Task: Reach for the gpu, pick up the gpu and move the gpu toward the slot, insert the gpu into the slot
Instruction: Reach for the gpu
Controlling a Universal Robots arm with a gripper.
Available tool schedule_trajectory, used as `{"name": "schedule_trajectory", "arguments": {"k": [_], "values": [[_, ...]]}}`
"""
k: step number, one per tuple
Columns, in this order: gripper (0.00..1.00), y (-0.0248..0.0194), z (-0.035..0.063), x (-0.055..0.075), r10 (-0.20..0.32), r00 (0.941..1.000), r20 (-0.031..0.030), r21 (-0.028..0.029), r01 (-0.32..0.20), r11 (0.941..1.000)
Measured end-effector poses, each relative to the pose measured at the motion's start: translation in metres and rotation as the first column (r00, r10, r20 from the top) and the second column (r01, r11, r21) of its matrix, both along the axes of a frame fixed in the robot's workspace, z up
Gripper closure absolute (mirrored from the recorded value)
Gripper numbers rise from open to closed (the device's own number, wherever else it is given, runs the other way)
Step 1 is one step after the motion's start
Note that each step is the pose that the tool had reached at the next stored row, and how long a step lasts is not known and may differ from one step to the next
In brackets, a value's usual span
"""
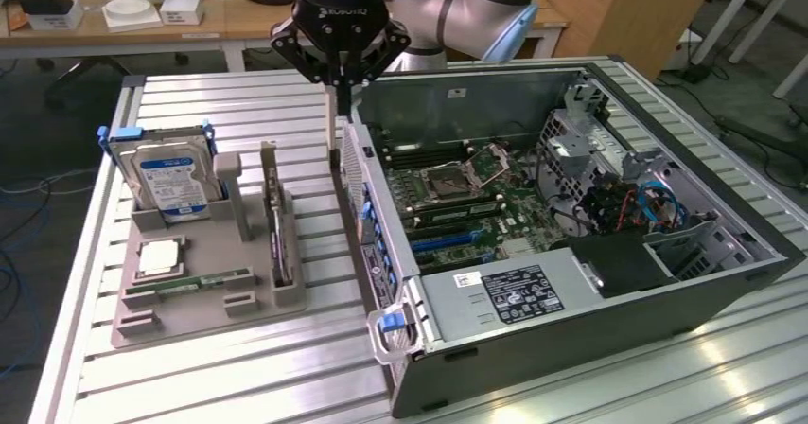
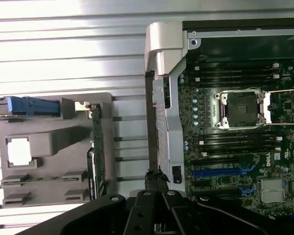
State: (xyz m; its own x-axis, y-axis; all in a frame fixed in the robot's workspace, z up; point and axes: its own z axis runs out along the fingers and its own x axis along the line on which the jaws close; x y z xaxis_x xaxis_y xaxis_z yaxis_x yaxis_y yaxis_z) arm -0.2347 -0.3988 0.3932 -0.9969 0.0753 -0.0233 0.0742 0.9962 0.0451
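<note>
- Reach is the step in hand, by your own judgement: the gpu (image 1: 279, 244) stands on edge in the grey holder (image 1: 202, 303), neither gripped nor lifted.
- Your gripper (image 1: 337, 91) hangs above the gap between the holder and the computer case (image 1: 569, 344), to the exterior view's right of the card, with its fingers pressed together.
- A thin pale strip (image 1: 335, 131) beside the fingers is part of the computer case. It is neither finger nor something held.
- Taking the card calls for fingers apart and set astride its top edge.
- Nearby, a hard drive (image 1: 170, 180) stands upright in the same holder and a memory stick (image 1: 196, 280) stands on its long edge. A tall pale post (image 1: 269, 168) at the card's far end is likely its bracket.
- The case's perforated wall (image 1: 359, 192) stands between the card and the blue slots (image 1: 442, 241).
</note>
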Motion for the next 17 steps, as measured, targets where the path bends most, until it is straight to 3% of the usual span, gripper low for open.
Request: {"name": "schedule_trajectory", "arguments": {"k": [17], "values": [[0.9, 0.0, 0.0, -0.013, 0.0, 1.0, 0.0, -0.0001, 0.0, 1.0]]}}
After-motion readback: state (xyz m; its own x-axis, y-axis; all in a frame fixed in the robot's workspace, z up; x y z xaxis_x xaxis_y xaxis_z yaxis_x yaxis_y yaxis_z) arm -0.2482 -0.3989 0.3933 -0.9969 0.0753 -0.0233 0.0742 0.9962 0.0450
